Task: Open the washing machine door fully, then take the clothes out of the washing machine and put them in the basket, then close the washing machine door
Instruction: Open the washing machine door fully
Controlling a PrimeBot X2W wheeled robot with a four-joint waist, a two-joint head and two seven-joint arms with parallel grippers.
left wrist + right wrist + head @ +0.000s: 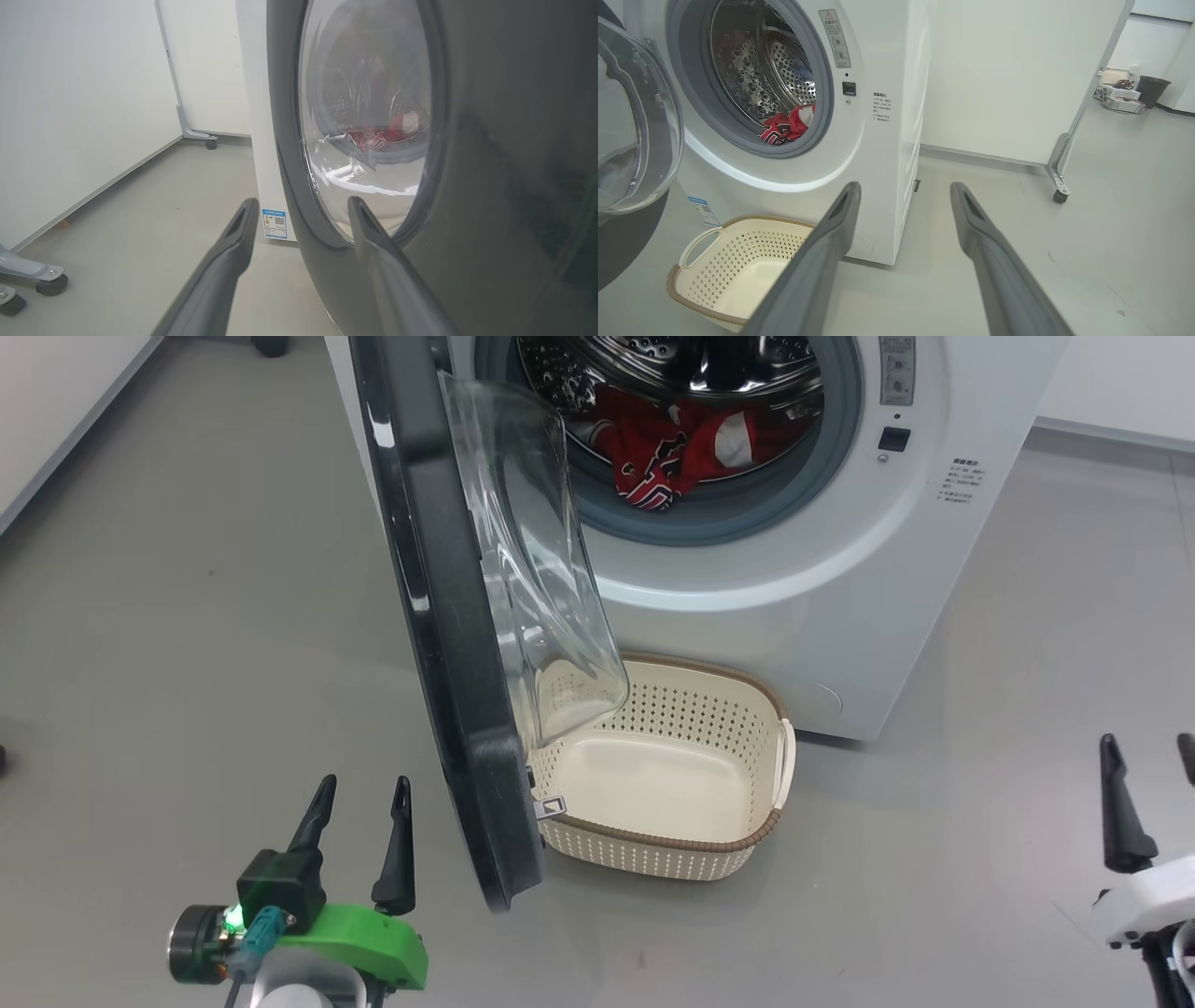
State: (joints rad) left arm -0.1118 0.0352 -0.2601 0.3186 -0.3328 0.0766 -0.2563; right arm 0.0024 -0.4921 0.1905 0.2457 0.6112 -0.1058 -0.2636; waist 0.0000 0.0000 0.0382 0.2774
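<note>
Door stands only half open, its glass bowl overhanging the left end of the basket on the floor. Left jaws, spread and empty, sit just beside its glossy outer face; right jaws, also spread and empty, hang well off right. The clothes lie in the drum of the washing machine. A nudge from that side would likely swing the door shut, or it may block the drop.

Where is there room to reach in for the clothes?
The drum mouth above the clothes is open, right of the washing machine door. Bare floor lies right of the basket. It is crowded between the door's glass bowl and the basket.
</note>
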